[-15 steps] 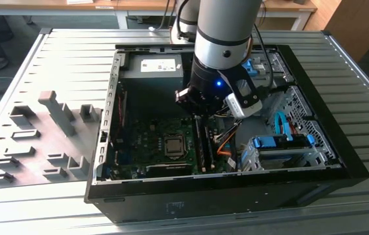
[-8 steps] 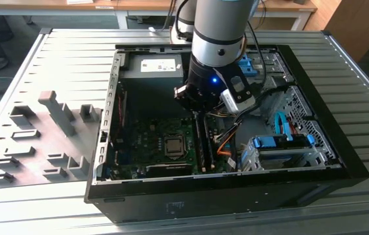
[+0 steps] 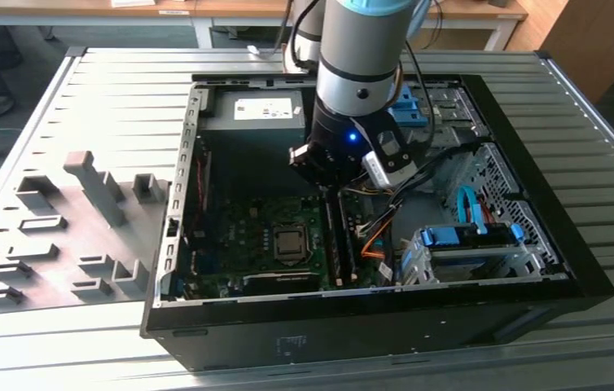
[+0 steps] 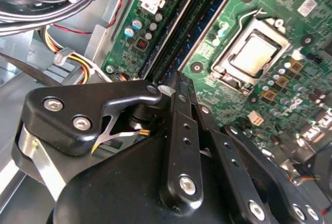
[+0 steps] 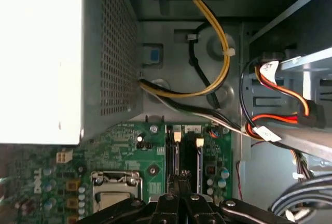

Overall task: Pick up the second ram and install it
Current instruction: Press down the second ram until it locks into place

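Note:
My gripper (image 3: 329,189) hangs inside the open computer case (image 3: 567,269), low over the memory slots of the green motherboard (image 3: 247,236). Its fingers are shut together in both wrist views, and nothing shows between the tips (image 4: 174,79) (image 5: 179,181). The second ram (image 3: 335,236) is a long dark stick lying along its slot, straight under the fingertips near the slot's far end. It runs on ahead of the tips (image 4: 194,32). A look-alike dark stick (image 5: 198,164) sits in the neighbouring slot. Whether the tips touch the ram is hidden by the fingers.
The processor socket (image 4: 257,53) lies beside the slots. Cable bundles (image 5: 207,86) cross the case floor near the power supply (image 3: 264,110). A drive cage with blue parts (image 3: 470,244) stands at the exterior view's right. Gray fixture blocks (image 3: 95,191) sit on the table outside the case.

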